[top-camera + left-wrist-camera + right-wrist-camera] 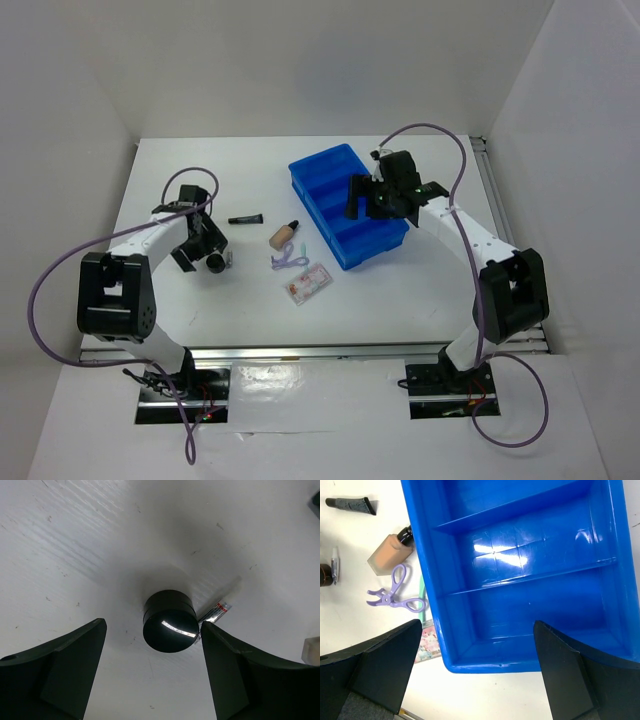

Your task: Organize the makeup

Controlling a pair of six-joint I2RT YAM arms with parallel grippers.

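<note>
A round black jar [170,622] lies on the white table, level with the fingertips of my left gripper [152,630], which hangs open over it without touching. A tiny silver piece [217,611] lies against the jar's right side. My right gripper [478,625] is open and empty above the near end of the blue tray [520,550]. Left of the tray lie the slim black tube [350,504], beige black-capped bottle [390,552], lilac looped tool [395,592] and pink-red packet [430,642]. From above, the left gripper [205,250] is at the left and the right gripper [365,200] over the tray [330,170].
The tray's compartments that show hold nothing. White walls close in the table on three sides. Both arms' purple cables loop out beside their bases [115,300].
</note>
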